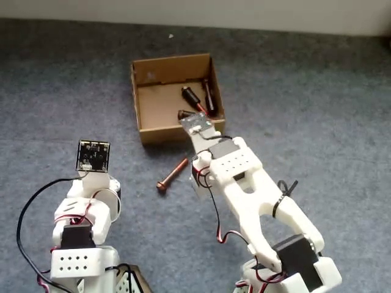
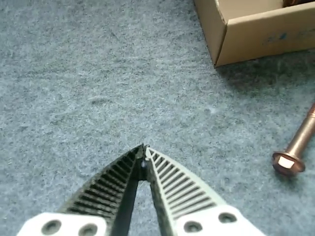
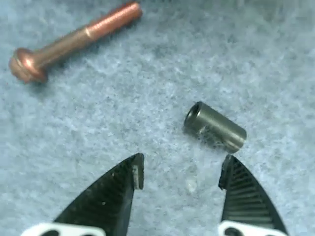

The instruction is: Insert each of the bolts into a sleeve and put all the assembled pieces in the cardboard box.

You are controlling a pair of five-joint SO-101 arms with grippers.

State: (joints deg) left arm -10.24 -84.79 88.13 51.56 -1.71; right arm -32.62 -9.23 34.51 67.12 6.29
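A copper bolt [image 1: 173, 176] lies on the grey carpet just in front of the cardboard box [image 1: 160, 131]. Inside the box rest a few bolts with dark sleeves [image 1: 192, 96]. In the right wrist view my right gripper [image 3: 182, 169] stands open low over the carpet, with a loose dark sleeve [image 3: 215, 128] lying just beyond its fingertips, closer to one finger, and the bolt [image 3: 74, 42] farther off. My left gripper [image 2: 143, 149] is shut with nothing in it, left of the bolt [image 2: 295, 147] and short of the box [image 2: 256, 29].
The right arm [image 1: 244, 183] stretches from the near edge up to the box's front wall. The left arm [image 1: 82, 226] stands at the near left. Open carpet lies left of and behind the box.
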